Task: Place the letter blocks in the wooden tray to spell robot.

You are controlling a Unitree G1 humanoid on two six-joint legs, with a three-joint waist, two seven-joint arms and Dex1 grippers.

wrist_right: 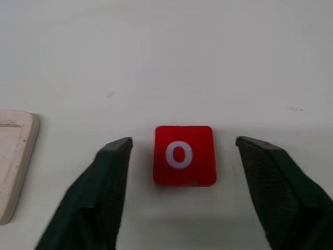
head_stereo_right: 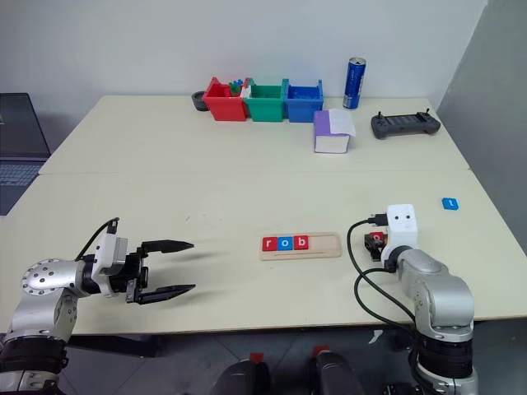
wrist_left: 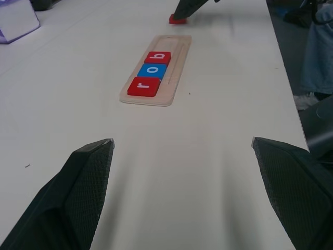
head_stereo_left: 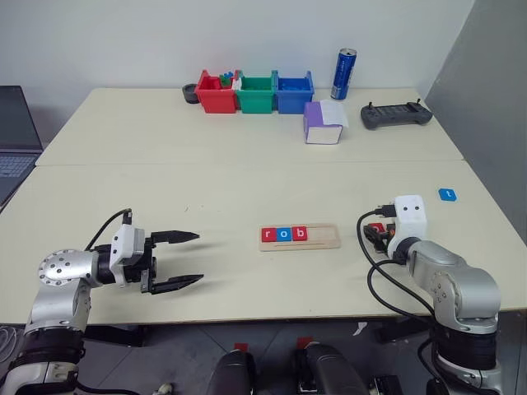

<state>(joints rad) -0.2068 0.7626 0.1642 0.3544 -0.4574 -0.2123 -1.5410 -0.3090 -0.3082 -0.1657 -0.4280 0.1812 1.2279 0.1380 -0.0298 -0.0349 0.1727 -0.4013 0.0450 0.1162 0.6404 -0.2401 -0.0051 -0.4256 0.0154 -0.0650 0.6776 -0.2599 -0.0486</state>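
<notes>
On the nearer of the two pale tabletops (head_stereo_left: 247, 189), the head views are showing the wooden tray (head_stereo_left: 300, 237) lying near the front edge, holding a red "r" block (head_stereo_left: 268, 234), a blue "o" block (head_stereo_left: 283, 234) and a red "b" block (head_stereo_left: 299, 234) side by side at its left end, the right part sitting bare. A blue block (head_stereo_left: 447, 195) is lying well apart at the far right. The left gripper (head_stereo_left: 188, 259) is hanging left of the tray, fingers spread wide, holding nothing.

Left wrist view: the tray (wrist_left: 175, 60) is lying ahead between the wide fingers (wrist_left: 83, 182), a red tile (wrist_left: 177, 20) sitting beyond it.

Right wrist view: the right gripper (wrist_right: 182, 148) is standing over a red "o" block (wrist_right: 183, 154), fingers (wrist_right: 112, 172) parted to either side, not touching it; the tray's end (wrist_right: 15, 156) is sitting near.
</notes>
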